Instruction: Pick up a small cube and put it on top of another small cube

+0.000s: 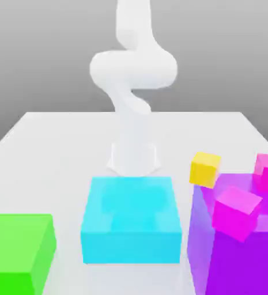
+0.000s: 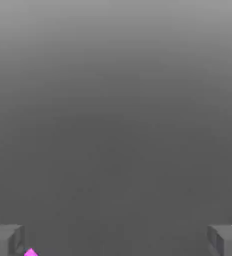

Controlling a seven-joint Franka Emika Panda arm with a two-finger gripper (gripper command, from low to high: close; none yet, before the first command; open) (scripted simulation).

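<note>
Exterior view, unlabelled yellow cube (image 1: pixel 204 168), magenta cube (image 1: pixel 236 212), claw (image 2: pixel 116 240) spread wide

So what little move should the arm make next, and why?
Probably swing over toward the yellow cube and begin lowering. In the hand view the jaws stand wide apart with nothing between them, so nothing is picked up yet. The yellow cube sits at the back left corner of the purple block, close to the pink cubes.

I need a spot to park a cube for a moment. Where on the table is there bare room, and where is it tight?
Bare: the table either side of the arm, and the strip between green block and cyan block. Tight: around the purple block, with the yellow cube and pink cubes close together.
</note>
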